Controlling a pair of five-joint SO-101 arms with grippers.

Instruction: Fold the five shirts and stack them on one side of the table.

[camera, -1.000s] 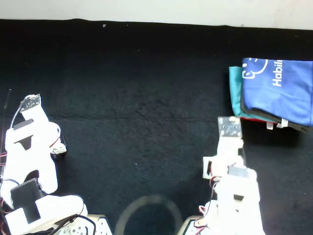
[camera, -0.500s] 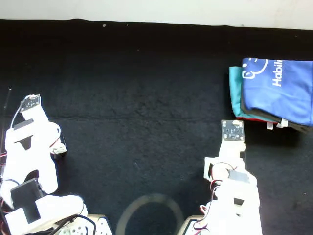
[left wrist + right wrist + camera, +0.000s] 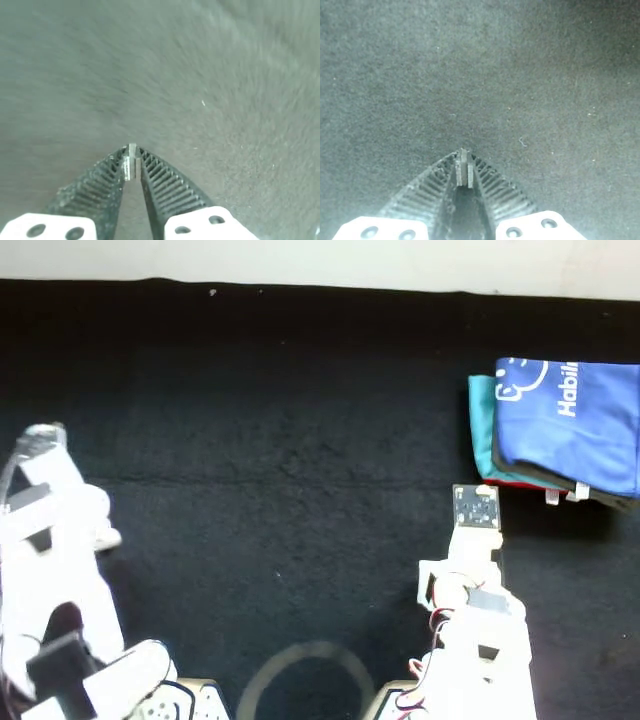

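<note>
Left claw [image 3: 131, 162] sitting closed, empty, over near-left counter [image 3: 300, 440]. Right claw [image 3: 464, 170] also closed, gripping nothing, resting near stack [image 3: 565, 430] lying far right.
Risk: right claw, if swung outward, could snag stack corner, skewing layers.
Count: two claws, one stack, four shirt colours showing; fifth unconfirmed.

Setting: a robotics lab test bench. Evidence: the counter [image 3: 300, 440] is covered in matt black felt-like cloth, which lies directly under the left claw [image 3: 131, 162] and the right claw [image 3: 464, 167]. The white plastic left arm [image 3: 55, 530] and white plastic right arm [image 3: 485, 640] stand behind their claws. Bare red and black wires [image 3: 437, 610] hang loose behind the right claw. A plain white wall strip [image 3: 320, 260] runs beyond both claws.
</note>
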